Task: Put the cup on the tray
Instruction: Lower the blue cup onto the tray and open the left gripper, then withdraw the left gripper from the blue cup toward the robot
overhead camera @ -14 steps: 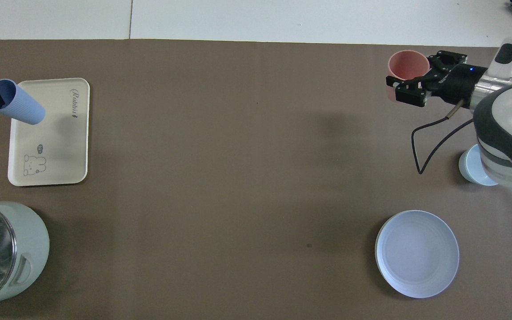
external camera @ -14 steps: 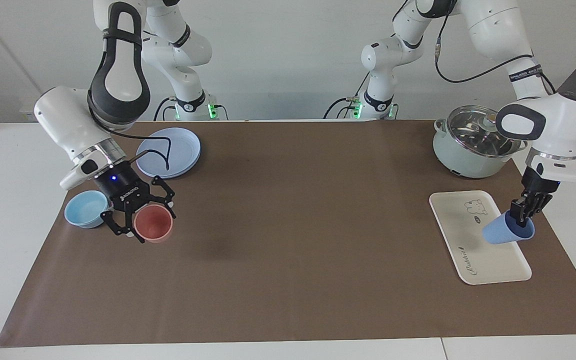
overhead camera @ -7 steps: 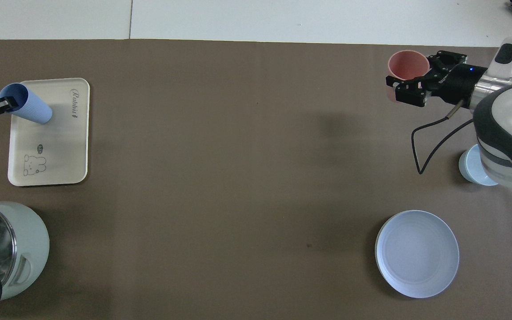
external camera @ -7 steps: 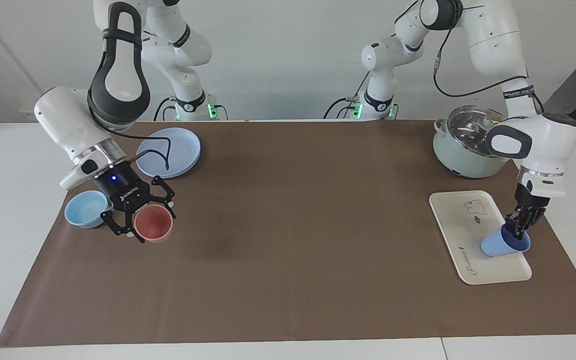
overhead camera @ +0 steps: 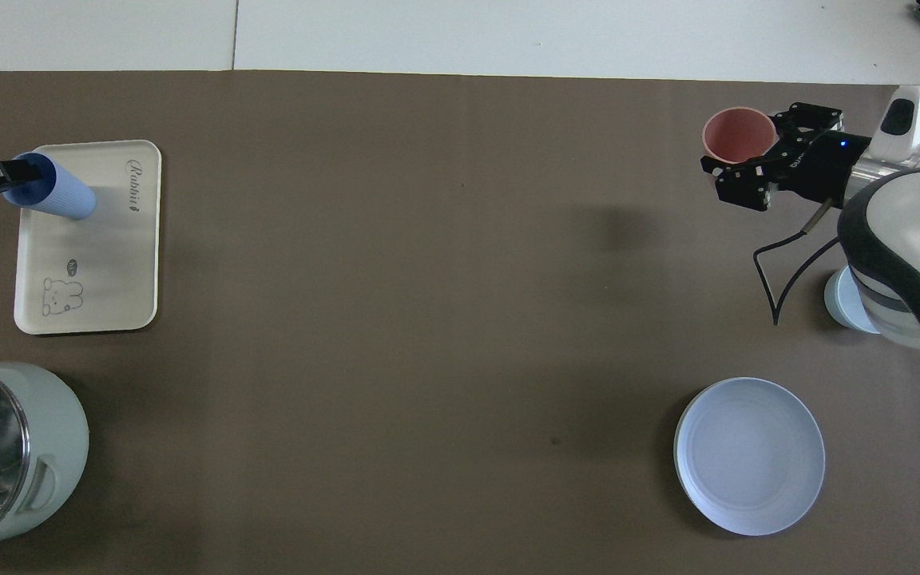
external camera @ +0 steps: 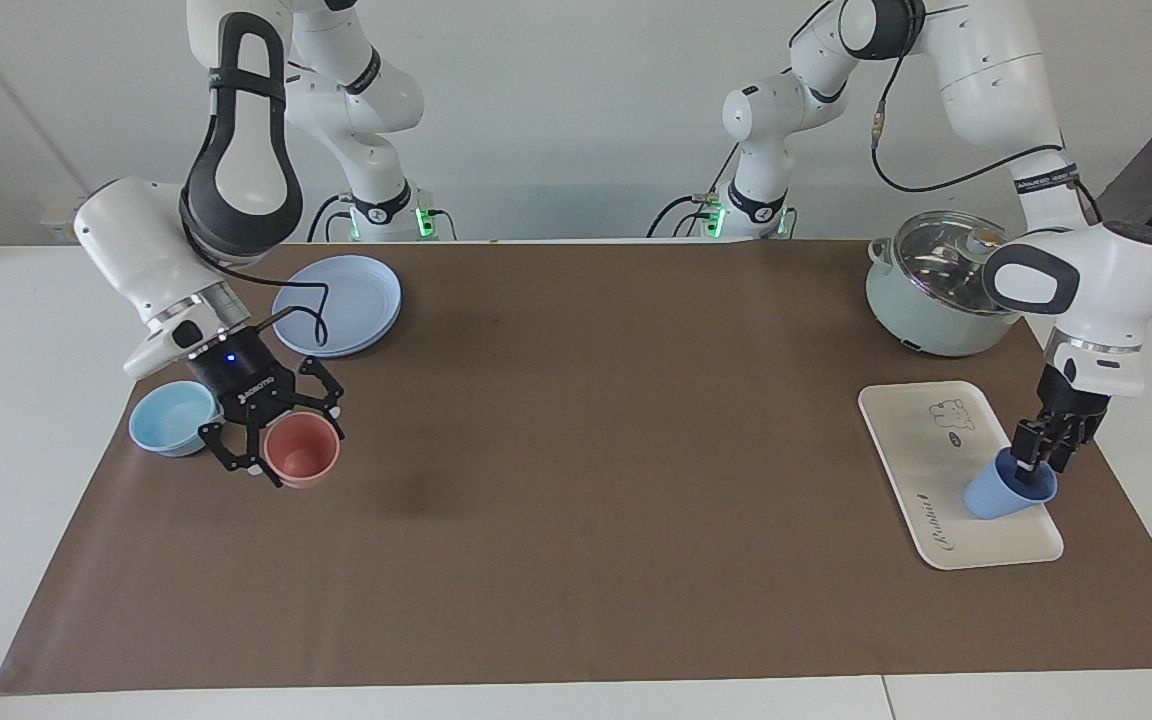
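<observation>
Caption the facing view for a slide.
Left gripper sets blue cup on tray; right gripper holds pink cup.

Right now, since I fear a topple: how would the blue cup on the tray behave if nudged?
The cup looks like thin plastic, so probably light and stiff. Tall, tapering to a narrow base on the tray, it would likely tip easily, and being round, roll in a curve once down.

The cup has come down from a steep tilt in the air to stand nearly upright on the tray, at its 5 o'clock corner in the facing view. The left claw has lowered with it. The right claw and pink cup shifted slightly.
</observation>
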Motion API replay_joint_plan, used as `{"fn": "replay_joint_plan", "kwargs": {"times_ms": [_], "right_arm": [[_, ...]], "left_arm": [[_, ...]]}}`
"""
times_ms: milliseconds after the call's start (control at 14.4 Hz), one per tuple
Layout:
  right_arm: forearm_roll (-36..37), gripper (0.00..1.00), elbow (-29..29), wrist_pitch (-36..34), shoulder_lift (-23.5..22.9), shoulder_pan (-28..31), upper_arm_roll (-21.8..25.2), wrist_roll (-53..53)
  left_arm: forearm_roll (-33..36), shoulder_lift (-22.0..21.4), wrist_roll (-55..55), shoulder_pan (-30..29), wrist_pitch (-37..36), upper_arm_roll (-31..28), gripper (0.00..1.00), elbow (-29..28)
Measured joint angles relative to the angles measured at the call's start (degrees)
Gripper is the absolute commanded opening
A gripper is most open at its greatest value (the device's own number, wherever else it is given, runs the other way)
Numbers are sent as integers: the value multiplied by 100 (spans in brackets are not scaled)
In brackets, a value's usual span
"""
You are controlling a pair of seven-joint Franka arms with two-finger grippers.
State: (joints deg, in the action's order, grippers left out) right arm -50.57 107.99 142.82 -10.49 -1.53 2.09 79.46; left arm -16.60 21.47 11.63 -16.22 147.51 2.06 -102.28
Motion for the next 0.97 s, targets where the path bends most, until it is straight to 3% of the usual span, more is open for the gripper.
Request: {"fn": "replay_joint_plan", "kwargs": {"times_ms": [209,278,626,974], "right_arm": [[65,0,169,62,100,5,-9,37],[-279,0,243,88,90,16,-9,298],[-3590,0,684,151,-214,207,-2,3068],[-4946,0,843,-47,-410,360,-6,3955]], "left_arm": [[241,-92,1,2,-1715,-11,100,921],[491,-140,-2,2,-2274,-14,100,1219],[1279,-320,-32,313,-4998,17,100,2347],[1972,-766,-874,1271,-5895,53,100,2595]]}}
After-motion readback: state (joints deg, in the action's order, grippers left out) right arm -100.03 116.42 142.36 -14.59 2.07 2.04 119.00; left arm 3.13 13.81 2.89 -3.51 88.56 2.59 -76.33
